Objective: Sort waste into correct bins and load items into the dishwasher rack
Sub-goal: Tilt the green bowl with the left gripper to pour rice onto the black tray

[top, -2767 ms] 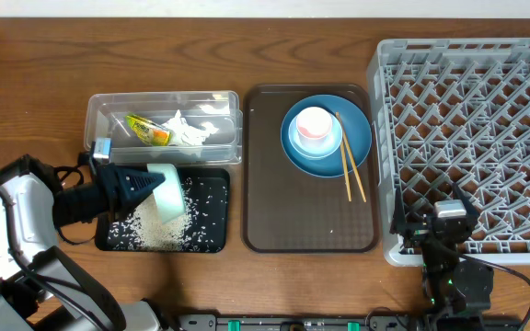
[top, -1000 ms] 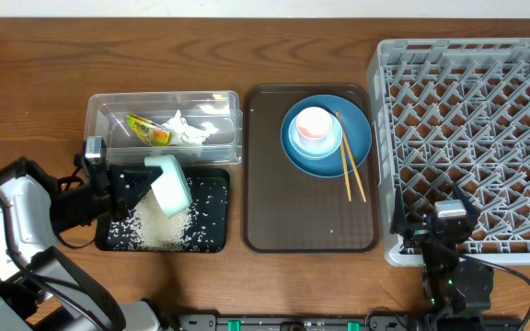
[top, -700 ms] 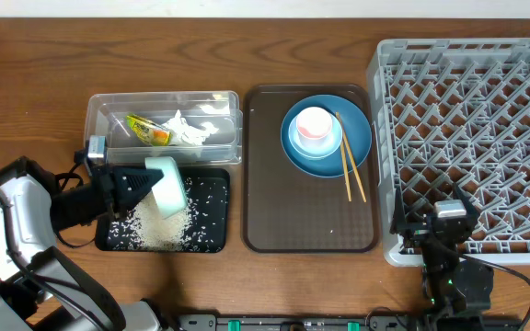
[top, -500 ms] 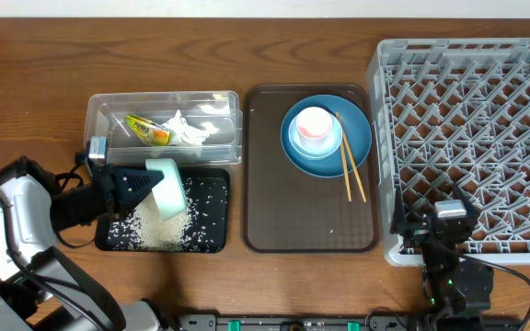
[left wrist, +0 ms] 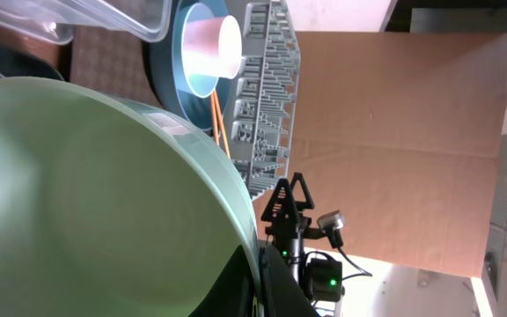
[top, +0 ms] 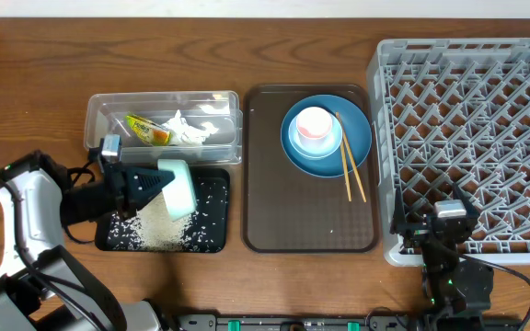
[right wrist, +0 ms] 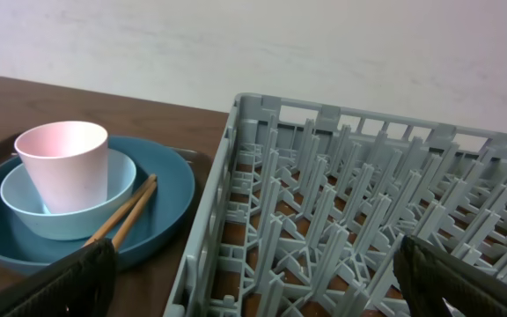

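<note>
My left gripper is shut on the rim of the pale green bowl, which hangs tilted on its side over the black tray of rice. In the left wrist view the bowl fills the lower left of the frame, with the gripper pinching its edge. The clear tub holds the wrapper and tissue. A pink cup stands in the light-blue bowl on the blue plate, chopsticks beside it. My right gripper is open at the rack's front left corner.
The plate stack sits at the back of a dark brown serving tray between the black tray and the rack. The tub lies directly behind the black tray. Bare wooden table surrounds everything.
My left arm has shifted a little to the right with the green bowl still gripped over the black tray. The right arm has not moved.
</note>
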Robot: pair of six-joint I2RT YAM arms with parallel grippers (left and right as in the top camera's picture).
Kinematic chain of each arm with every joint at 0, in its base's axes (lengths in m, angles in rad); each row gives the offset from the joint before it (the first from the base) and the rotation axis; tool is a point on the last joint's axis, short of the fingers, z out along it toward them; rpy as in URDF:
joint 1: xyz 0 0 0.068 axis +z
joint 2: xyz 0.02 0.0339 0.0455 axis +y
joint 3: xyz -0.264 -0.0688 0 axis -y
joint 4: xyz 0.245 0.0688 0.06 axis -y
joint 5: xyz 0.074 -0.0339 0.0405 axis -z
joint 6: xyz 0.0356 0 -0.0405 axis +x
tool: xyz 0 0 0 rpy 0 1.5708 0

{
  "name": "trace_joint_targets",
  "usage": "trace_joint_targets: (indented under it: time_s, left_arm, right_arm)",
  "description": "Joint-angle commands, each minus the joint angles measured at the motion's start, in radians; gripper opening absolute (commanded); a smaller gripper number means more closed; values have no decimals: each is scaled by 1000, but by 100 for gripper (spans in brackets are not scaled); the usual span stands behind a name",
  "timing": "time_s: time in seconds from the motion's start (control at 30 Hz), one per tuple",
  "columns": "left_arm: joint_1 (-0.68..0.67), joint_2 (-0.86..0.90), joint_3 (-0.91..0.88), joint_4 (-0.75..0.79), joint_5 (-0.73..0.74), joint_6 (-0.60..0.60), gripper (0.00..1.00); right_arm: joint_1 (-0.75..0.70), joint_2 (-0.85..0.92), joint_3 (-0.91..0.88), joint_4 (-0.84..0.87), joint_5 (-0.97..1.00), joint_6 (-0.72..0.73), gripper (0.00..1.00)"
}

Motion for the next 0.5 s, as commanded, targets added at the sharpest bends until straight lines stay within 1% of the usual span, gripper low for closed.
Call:
trace_joint_targets:
  time_s: [0.0,0.13,0.23,0.3,0.37,0.47]
  left_arm:
    - [-11,-1,17,0,25,-13,6]
    - [-11,-1,27,13,20,-14,6]
    - [-11,-1,27,61,13,-57,6]
    - [-11,-1,27,123,-7,-122,6]
    - [-11,-1,27,192,-52,-211,6]
    - [-11,-3,27,300,-167,-367,6]
  right_arm:
    - [11,-1,-1,-5,6,-3,99]
    - [11,-1,-1,-4,6,-3,99]
    - [11,-1,-1,-5,6,-3,99]
    - [11,-1,-1,-5,6,-3,99]
    - [11,-1,-1,-4,6,-3,99]
    - [11,-1,-1,-5,6,-3,99]
